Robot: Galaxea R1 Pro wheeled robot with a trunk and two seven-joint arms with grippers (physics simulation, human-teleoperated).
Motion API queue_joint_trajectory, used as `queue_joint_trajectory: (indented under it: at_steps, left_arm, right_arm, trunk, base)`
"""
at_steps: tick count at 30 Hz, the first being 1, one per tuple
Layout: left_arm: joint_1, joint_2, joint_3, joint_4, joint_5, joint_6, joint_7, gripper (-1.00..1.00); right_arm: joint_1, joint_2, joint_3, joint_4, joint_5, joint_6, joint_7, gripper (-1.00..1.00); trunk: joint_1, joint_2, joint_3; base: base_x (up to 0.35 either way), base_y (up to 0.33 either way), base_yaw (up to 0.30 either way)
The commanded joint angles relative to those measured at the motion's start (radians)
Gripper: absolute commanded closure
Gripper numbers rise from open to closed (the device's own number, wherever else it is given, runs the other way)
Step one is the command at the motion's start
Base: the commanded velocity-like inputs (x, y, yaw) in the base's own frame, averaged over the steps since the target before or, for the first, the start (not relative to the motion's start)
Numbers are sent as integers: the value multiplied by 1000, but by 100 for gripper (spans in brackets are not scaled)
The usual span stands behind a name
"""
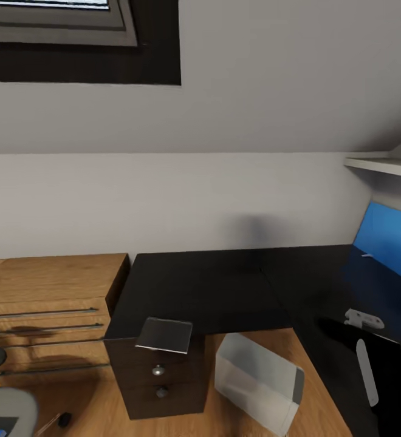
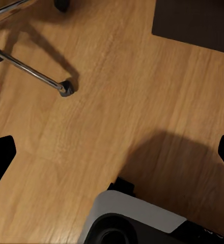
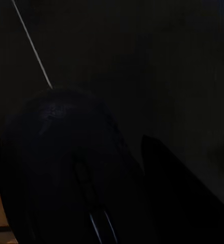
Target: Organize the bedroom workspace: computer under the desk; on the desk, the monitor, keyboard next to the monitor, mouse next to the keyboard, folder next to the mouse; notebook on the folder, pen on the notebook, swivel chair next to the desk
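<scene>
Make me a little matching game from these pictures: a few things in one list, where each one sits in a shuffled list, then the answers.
Things:
1. notebook
2. computer
3. mouse
4. swivel chair

Places:
A. on the wood floor beside the drawer unit
B. between the fingers of the right tool
C. on the near corner of the black desk
D. at the head view's lower left edge

Pairs: 1-C, 2-A, 3-B, 4-D
</scene>
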Motion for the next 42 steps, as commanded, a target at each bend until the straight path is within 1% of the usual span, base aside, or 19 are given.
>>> queue_joint_trajectory:
  at_steps: [1,6,15,16,17,21,25,31,33,35,38,41,42]
  left_arm:
    - [0,1,-7,-1,10,-4,5,-100]
    - [0,-1,-11,5,9,-3,5,-100]
    - [0,-3,-11,7,9,-3,6,-100]
    - [0,-3,-11,7,10,-3,6,-100]
    - [0,-4,-10,7,10,-3,7,-100]
    - [0,-4,-10,7,9,-3,6,-100]
    - [0,-5,-10,7,9,-3,7,-100]
    - [0,-5,-10,7,9,-3,7,-100]
    - [0,-5,-10,7,9,-3,7,-100]
    - [0,-5,-10,7,9,-3,6,-100]
    - [0,-7,-11,7,10,-3,6,-100]
    - [0,-8,-11,7,10,-3,6,-100]
    - [0,-9,-12,7,11,-3,6,-100]
  right_arm:
    - [-1,0,-2,3,-1,-3,3,100]
    - [-1,1,-1,6,-3,-9,3,100]
    - [-1,3,0,9,-3,-18,4,100]
    - [-1,3,0,27,-1,-54,3,100]
    - [-1,2,1,42,-1,-73,3,100]
    - [-1,0,3,78,2,-117,3,100]
    - [-1,-2,7,127,15,-172,3,100]
    - [-1,-1,13,151,41,-203,3,100]
    - [-1,-1,25,155,49,-207,3,100]
    - [-1,-1,52,168,54,-210,3,100]
    - [-1,-2,78,184,57,-220,3,100]
    - [-1,-2,105,200,58,-253,3,100]
    - [-1,-2,120,205,60,-267,3,100]
  trunk:
    - [0,-1,-1]
    - [0,-1,0]
    - [0,-1,0]
    - [0,-1,1]
    - [0,-1,2]
    - [0,-1,5]
    - [0,-1,9]
    - [0,-1,15]
    - [0,-1,17]
    - [0,-1,19]
    - [0,-1,22]
    - [0,-1,24]
    - [0,-1,24]
  base:
    - [-33,29,-284]
    - [-11,10,-196]
    - [-1,1,-19]
    - [0,0,-95]
    - [0,0,-145]
    - [0,0,-197]
    - [0,0,-240]
    - [0,0,-243]
    - [0,0,-244]
    - [0,0,-244]
    - [0,0,-243]
    - [0,0,-176]
    - [0,0,-31]
